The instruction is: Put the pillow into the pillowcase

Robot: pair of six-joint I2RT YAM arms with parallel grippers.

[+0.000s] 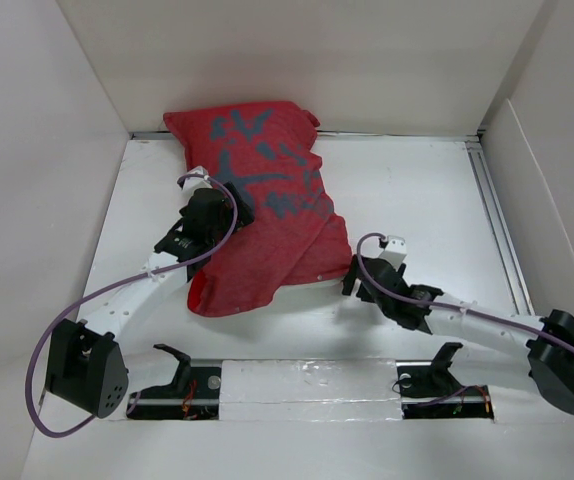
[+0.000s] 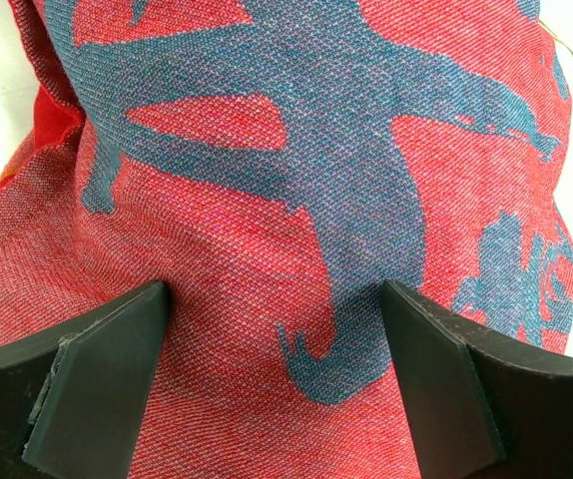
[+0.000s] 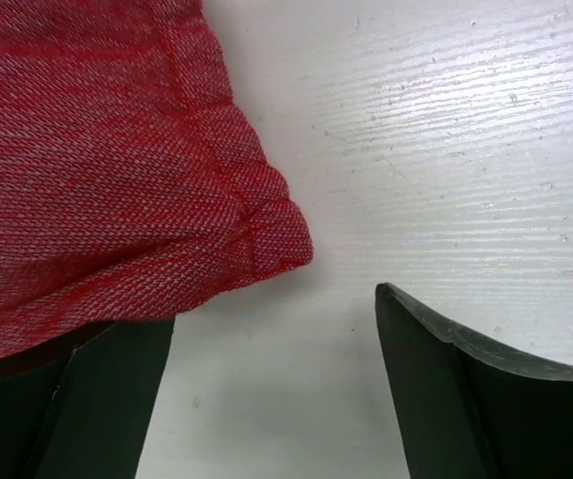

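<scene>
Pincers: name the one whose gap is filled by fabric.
The left pincer: the red woven pillowcase with grey-blue marks fills its gap. The right pincer frames mostly bare white table.

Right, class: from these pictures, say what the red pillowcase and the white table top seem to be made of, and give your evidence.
The pillowcase: woven cloth, matt, probably cotton or a blend; diagonal twill-like threads and a stitched hem show close up. The table top: hard, white, slightly glossy, perhaps painted or laminated board; fine streaks and scratches show.
</scene>
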